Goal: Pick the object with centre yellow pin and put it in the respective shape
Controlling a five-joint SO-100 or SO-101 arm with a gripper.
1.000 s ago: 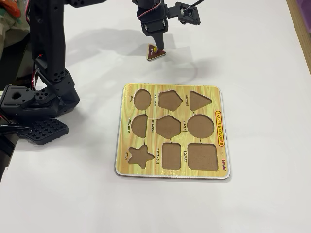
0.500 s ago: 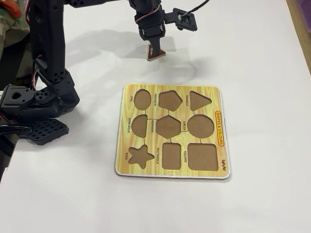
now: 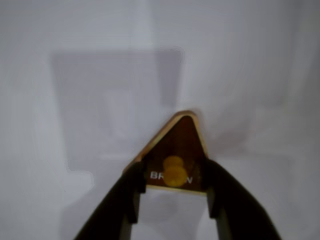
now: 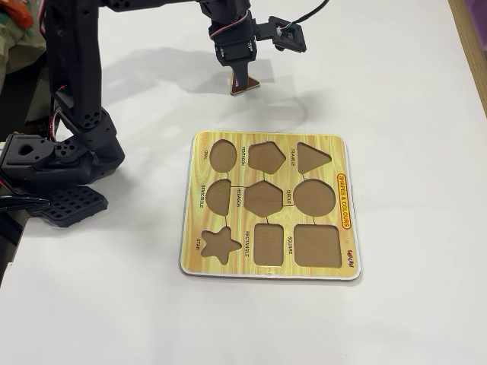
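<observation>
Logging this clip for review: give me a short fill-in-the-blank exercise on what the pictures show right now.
1. The knob on the brown triangle piece is coloured ____.
2. In the wrist view the tool has one finger on each ____ of the piece.
3. Every cutout in the shape board is ____.
4. The triangle cutout sits directly above the cutout labelled ____.

Missing words: yellow; side; empty; circle
</observation>
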